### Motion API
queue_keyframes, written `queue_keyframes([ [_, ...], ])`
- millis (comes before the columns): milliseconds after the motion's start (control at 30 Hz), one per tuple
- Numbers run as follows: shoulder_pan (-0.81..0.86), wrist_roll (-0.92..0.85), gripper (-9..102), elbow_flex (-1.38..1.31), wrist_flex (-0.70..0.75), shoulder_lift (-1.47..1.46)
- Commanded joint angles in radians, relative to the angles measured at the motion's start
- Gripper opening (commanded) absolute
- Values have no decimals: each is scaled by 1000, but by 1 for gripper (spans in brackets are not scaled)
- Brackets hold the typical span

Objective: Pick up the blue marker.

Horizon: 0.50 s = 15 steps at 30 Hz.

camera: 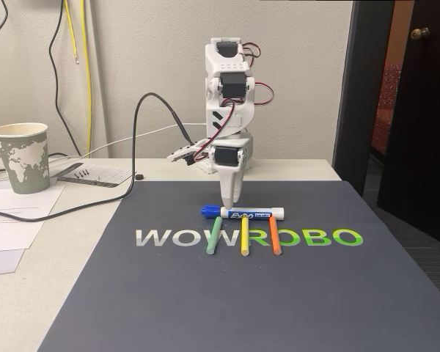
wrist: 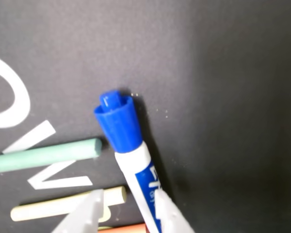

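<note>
The blue marker [camera: 243,213] lies flat on the dark mat, its blue cap pointing left in the fixed view. My gripper [camera: 229,203] points straight down onto the barrel just right of the cap. In the wrist view the blue marker [wrist: 131,155] runs up from the bottom edge with the cap at the top. My gripper [wrist: 128,196] is open and is just above the barrel: the right finger [wrist: 167,213] sits above the marker, and the left finger [wrist: 87,213] stands a little apart from it. The marker rests on the mat.
A green stick [camera: 215,235], a yellow stick [camera: 244,236] and an orange stick [camera: 274,236] lie just in front of the marker on the mat [camera: 205,293]. A paper cup [camera: 20,157], papers and cables sit at the left. A dark door [camera: 418,110] stands at the right.
</note>
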Motion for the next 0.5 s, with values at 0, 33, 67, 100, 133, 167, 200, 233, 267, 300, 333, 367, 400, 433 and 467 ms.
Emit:
queue_keyframes([
  [0, -15, 11, 13, -38, -14, 15],
  [33, -18, 12, 12, -38, -15, 14],
  [67, -21, 14, 12, -38, -17, 14],
  [100, -23, 15, 12, -38, -18, 14],
  [133, -26, 17, 12, -40, -20, 14],
  [167, -31, 17, 12, -41, -20, 14],
  [200, -34, 20, 12, -44, -18, 12],
  [233, -37, 23, 12, -48, -15, 11],
  [267, -41, 25, 12, -51, -14, 9],
  [300, -46, 28, 12, -57, -9, 6],
  [333, -49, 29, 12, -67, 0, 2],
  [367, -52, 29, 12, -84, 20, -6],
  [400, -54, 29, 12, -107, 44, -17],
  [433, -55, 32, 13, -130, 71, -28],
  [467, -55, 35, 13, -144, 86, -32],
])
